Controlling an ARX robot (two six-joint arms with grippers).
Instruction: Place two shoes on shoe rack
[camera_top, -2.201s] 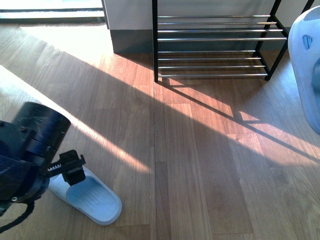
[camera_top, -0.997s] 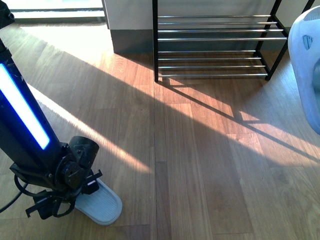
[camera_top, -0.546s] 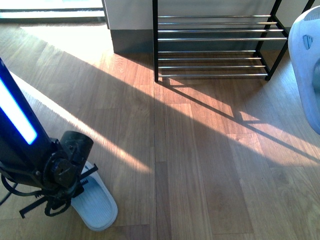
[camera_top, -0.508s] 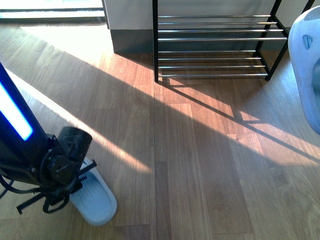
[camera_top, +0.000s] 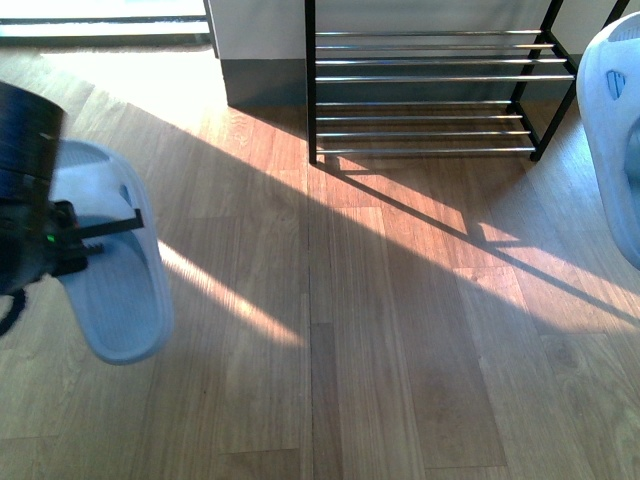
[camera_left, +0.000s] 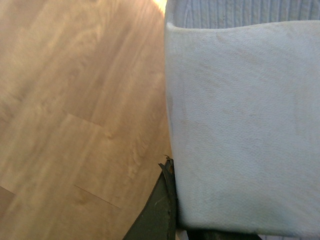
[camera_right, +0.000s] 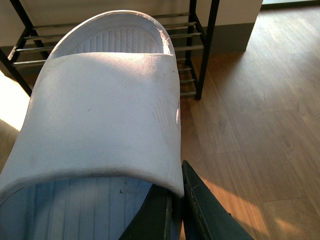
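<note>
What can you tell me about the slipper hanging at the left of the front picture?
The slipper is a pale blue slide that looks like soft rubber, with a wide, finely textured strap and a ribbed footbed. It is blurred in the front view and appears to hang above the wooden floor, footbed up. The left gripper grips it at the strap, and nothing else seems to touch it.

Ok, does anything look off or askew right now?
Nothing stands out. The left gripper holds the left slide, the right gripper holds the right slide, and the shoe rack stands upright.
</note>
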